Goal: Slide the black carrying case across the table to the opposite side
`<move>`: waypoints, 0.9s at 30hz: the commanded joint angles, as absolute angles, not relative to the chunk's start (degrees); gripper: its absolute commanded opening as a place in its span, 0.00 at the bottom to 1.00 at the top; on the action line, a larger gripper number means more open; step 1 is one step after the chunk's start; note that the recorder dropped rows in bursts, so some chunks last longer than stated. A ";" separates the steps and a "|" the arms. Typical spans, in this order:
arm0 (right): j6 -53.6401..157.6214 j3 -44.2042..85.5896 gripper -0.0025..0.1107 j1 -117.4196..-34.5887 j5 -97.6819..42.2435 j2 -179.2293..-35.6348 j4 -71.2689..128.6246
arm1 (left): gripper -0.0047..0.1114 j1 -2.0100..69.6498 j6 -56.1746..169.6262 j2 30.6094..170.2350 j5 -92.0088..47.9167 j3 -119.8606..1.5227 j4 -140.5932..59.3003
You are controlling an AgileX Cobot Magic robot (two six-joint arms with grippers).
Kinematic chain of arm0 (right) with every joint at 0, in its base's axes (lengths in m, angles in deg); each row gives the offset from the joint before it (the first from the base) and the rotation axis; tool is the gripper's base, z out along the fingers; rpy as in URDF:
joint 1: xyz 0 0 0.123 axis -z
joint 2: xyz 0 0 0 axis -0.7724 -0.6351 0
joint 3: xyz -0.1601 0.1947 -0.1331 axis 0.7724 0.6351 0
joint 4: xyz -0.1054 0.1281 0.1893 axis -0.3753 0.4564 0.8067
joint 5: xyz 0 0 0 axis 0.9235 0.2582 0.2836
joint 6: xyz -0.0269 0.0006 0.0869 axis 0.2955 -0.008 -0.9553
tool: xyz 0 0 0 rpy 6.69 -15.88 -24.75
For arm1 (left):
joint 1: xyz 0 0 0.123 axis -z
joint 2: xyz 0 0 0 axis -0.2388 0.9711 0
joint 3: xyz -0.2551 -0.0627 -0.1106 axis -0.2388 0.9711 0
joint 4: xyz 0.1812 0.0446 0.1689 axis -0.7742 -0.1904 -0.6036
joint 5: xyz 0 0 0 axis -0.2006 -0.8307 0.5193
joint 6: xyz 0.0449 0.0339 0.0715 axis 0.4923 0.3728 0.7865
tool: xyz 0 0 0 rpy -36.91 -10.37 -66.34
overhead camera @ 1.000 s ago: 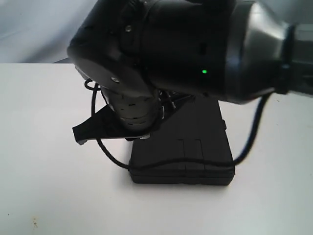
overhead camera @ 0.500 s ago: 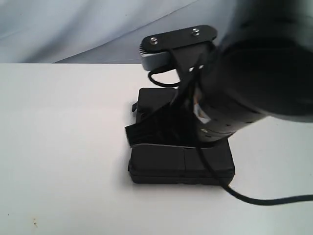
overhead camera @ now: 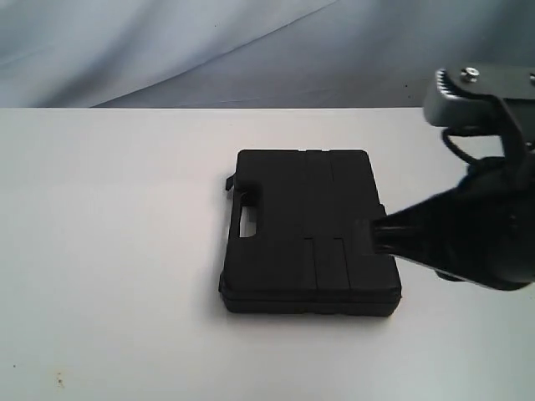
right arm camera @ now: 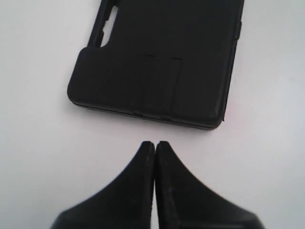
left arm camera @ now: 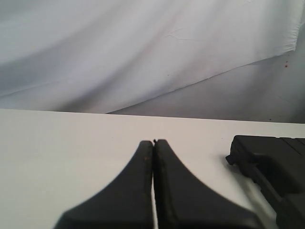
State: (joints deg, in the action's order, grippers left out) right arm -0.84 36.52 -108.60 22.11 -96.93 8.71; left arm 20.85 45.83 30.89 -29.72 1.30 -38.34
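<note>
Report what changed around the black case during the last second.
The right arm, which loomed over the case, swung off to the right of the exterior view. Its hand, shut and empty, now points at the case's right side, well above it. Nothing was grasped or released. The case kept its spot on the table.

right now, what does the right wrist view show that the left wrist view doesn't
Only the right wrist view: the near part of the top of the case, its handle cut-out and grooves, and the right gripper, shut, with a strip of table between its tips and the case.
Only the left wrist view: the grey cloth behind the table, the table's far edge, and the left gripper, shut, with just one end of the case in sight.
Both: the black case, the white table, and closed jaws holding nothing.
</note>
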 commanded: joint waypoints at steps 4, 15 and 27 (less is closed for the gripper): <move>4.09 46.32 0.02 -100.24 16.58 -87.23 14.46 | 0.04 20.58 45.70 30.61 -29.61 1.52 -38.22; 9.53 54.49 0.02 -92.04 11.60 -76.25 17.70 | 0.04 20.58 45.70 30.61 -29.61 1.52 -38.22; 15.82 62.75 0.02 -82.93 9.87 -60.26 19.28 | 0.04 20.58 45.70 30.61 -29.61 1.52 -38.22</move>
